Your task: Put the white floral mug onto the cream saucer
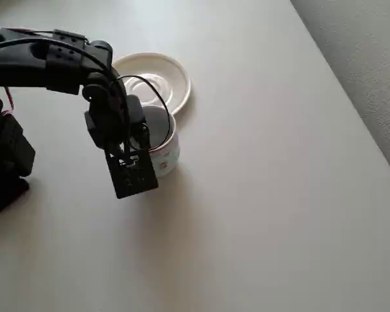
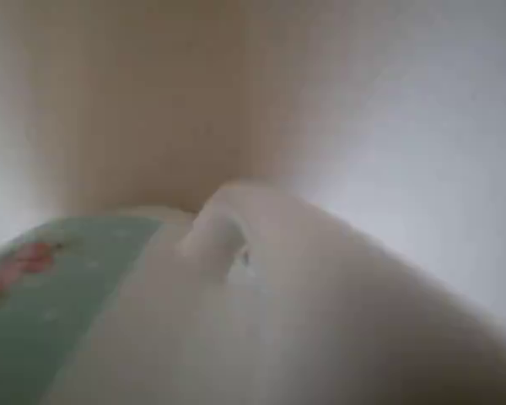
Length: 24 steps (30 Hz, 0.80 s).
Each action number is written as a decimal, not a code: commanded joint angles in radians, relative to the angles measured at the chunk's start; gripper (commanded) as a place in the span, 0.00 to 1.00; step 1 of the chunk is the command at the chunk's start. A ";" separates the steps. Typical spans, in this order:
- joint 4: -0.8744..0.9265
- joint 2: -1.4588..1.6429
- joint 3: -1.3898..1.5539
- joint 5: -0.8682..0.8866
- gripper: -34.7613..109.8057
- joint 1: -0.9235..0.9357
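In the overhead view the white floral mug (image 1: 165, 144) stands upright on the pale table (image 1: 266, 195), its open mouth facing up and small pink and green prints showing on the side wall nearest the bottom of the picture. Its far rim sits just beside the near edge of the cream saucer (image 1: 161, 79) — the 2 look to touch or overlap slightly, but the mug's base rests on the table, not on the saucer's raised centre ring. The black gripper (image 1: 131, 156) hangs over the mug's left rim, covering that side of it; a black cable loops across the saucer. Whether the claw is spread or clamped on the rim cannot be told from here. The wrist view is blurred — a white curved mug wall (image 2: 320, 321) very close, with a green and pink patch at lower left.
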 commanded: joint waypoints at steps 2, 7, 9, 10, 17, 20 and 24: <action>-0.040 -0.075 0.008 0.008 0.23 -0.012; -0.018 0.009 0.008 0.018 0.23 -0.005; 0.012 0.084 0.008 0.015 0.23 -0.006; 0.029 0.127 0.006 0.015 0.23 -0.008; 0.201 0.407 -0.037 0.020 0.23 -0.074; 0.273 0.468 -0.086 0.034 0.23 -0.109; 0.354 0.529 -0.158 0.051 0.23 -0.155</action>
